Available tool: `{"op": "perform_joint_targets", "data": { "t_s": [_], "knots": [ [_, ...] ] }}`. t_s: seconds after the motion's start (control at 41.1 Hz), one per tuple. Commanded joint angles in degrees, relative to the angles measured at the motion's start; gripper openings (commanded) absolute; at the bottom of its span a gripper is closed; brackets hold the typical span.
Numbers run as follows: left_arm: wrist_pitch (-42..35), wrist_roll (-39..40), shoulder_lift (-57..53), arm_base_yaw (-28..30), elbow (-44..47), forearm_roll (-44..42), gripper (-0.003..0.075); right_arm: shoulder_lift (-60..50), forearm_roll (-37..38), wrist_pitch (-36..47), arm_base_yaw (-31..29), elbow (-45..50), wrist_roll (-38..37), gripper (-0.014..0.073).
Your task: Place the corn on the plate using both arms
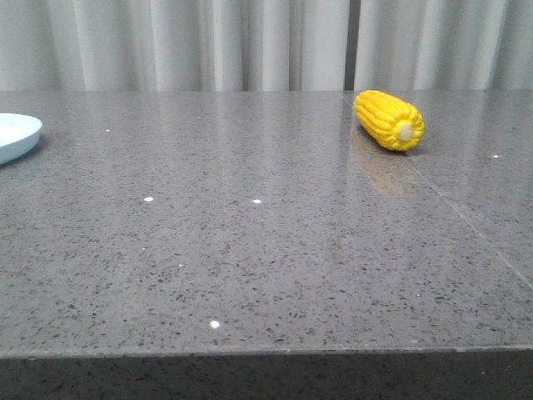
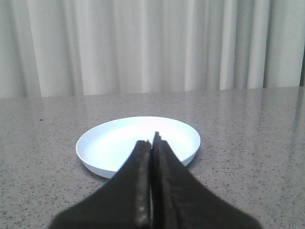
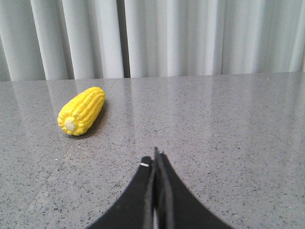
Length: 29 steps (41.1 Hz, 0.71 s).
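The yellow corn (image 1: 390, 120) lies on its side at the back right of the grey table, its pale stub end toward the front; the right wrist view has the corn (image 3: 82, 110) some way ahead of my right gripper (image 3: 155, 156), which is shut on nothing. The pale plate (image 1: 17, 136) sits at the far left edge of the front view, partly cut off. In the left wrist view the whole plate (image 2: 119, 143) is empty, and my left gripper (image 2: 152, 142) is shut with nothing in it, its tips well above the table. Neither gripper appears in the front view.
The grey speckled tabletop (image 1: 250, 250) has a seam (image 1: 466, 217) running diagonally on the right. Its front edge (image 1: 266, 352) crosses the bottom of the front view. Pale curtains (image 1: 250, 42) hang behind the table.
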<state>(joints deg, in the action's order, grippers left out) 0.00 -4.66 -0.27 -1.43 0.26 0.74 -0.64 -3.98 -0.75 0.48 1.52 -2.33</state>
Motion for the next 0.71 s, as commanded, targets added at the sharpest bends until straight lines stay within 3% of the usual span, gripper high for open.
{"op": "perform_joint_targets", "data": {
  "t_s": [0.0,0.559,0.681],
  "knots": [
    [-4.52,0.15,-1.18,-0.43,0.31,0.18,-0.002,-0.91,0.26,5.02,-0.24,-0.27,0.57,-0.0068],
    [-5.18,0.15,-1.18,-0.43,0.31,0.18,-0.002,-0.91,0.26,5.2,-0.24,-0.27,0.57,-0.0068],
    [-9.64,0.15,-1.18,-0.43,-0.15,0.18,-0.002,-0.91,0.26,8.82,-0.24,-0.35,0.57,-0.0068]
  ]
}}
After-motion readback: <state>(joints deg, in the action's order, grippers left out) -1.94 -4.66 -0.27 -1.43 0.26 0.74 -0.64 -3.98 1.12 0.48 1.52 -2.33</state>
